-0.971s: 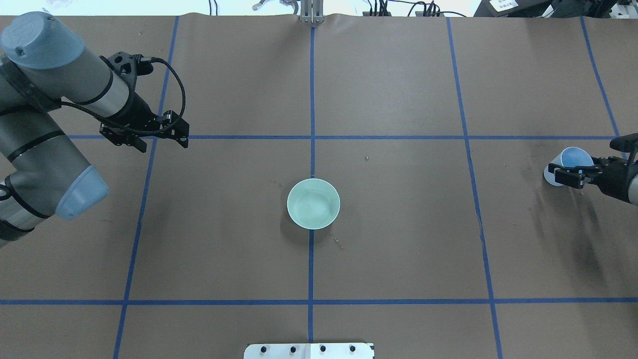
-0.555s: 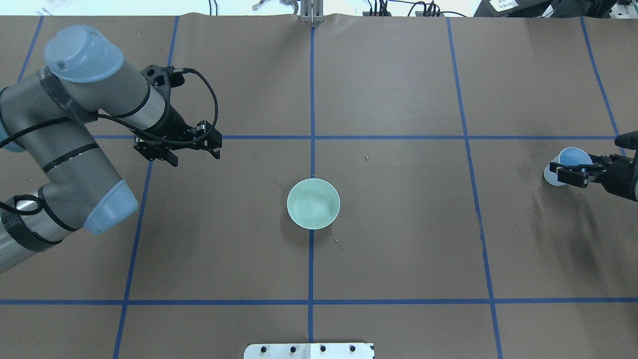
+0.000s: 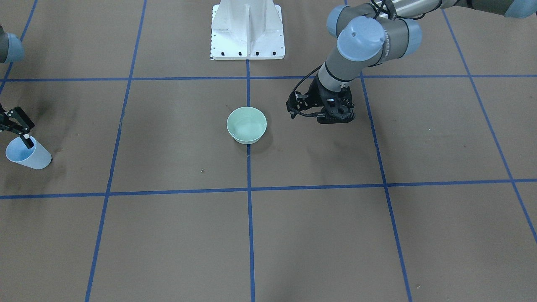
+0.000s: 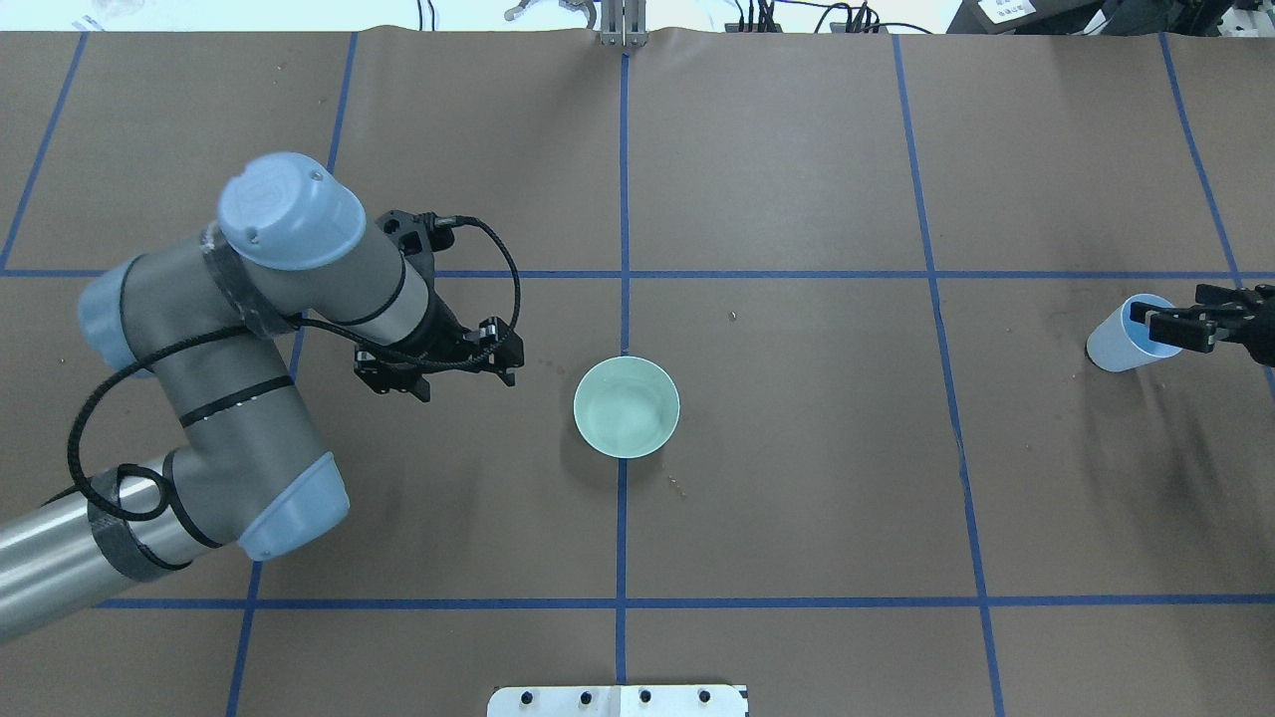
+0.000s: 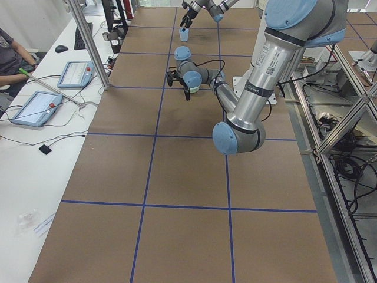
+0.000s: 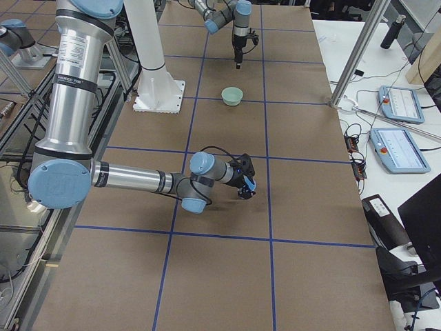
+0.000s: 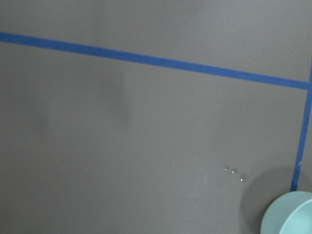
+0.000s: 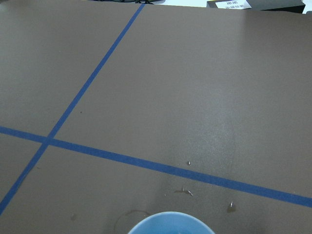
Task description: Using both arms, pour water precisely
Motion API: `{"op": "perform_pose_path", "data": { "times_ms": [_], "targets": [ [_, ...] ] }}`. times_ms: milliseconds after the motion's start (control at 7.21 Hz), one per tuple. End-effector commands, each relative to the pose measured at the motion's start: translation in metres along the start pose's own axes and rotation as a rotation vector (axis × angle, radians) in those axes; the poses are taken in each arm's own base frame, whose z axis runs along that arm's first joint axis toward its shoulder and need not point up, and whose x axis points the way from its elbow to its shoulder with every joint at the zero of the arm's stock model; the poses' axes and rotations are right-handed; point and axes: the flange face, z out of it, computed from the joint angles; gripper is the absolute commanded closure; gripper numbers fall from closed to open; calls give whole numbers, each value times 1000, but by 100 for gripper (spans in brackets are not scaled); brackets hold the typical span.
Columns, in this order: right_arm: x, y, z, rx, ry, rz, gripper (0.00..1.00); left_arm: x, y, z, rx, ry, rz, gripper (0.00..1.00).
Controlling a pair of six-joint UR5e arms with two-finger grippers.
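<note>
A mint-green bowl (image 4: 627,407) stands at the table's centre; faint pale glints show inside it. It also shows in the front view (image 3: 246,124) and at the lower right of the left wrist view (image 7: 290,214). My left gripper (image 4: 463,383) hangs open and empty just left of the bowl, pointing down. A light-blue cup (image 4: 1118,339) stands upright at the far right, also in the front view (image 3: 27,154). My right gripper (image 4: 1175,309) is open beside the cup's rim, one finger (image 3: 28,141) over it. The cup's rim (image 8: 170,223) shows in the right wrist view.
The white pedestal base (image 3: 247,29) stands in front of the bowl. Blue tape lines (image 4: 625,199) grid the brown table. Dark smears (image 4: 1136,448) lie near the cup. An operator's desk with tablets (image 5: 35,106) and a metal post (image 5: 88,47) run along the far side.
My left arm has swung right and toward the bowl, the gripper staying open. My right gripper has risen a little at the cup, which stands where it was.
</note>
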Motion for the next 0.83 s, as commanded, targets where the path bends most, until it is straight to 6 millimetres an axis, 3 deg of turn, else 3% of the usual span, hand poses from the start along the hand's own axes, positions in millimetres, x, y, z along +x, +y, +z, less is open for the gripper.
{"op": "perform_pose_path", "data": {
  "times_ms": [0,139,416,555,693],
  "targets": [
    [19,-26,-23,-14,-41,15,1,36,49,36,-27,-9,12,1],
    [23,-42,-22,-22,-23,14,1,44,53,46,-14,-21,20,1],
    [39,-95,-40,-105,-9,-91,1,93,38,60,-13,-24,21,1],
    [47,-125,-56,-150,-8,-105,1,92,32,58,-5,-25,18,2],
    [56,-137,-72,-195,-11,-131,1,88,19,52,13,-25,12,3]
  ]
}}
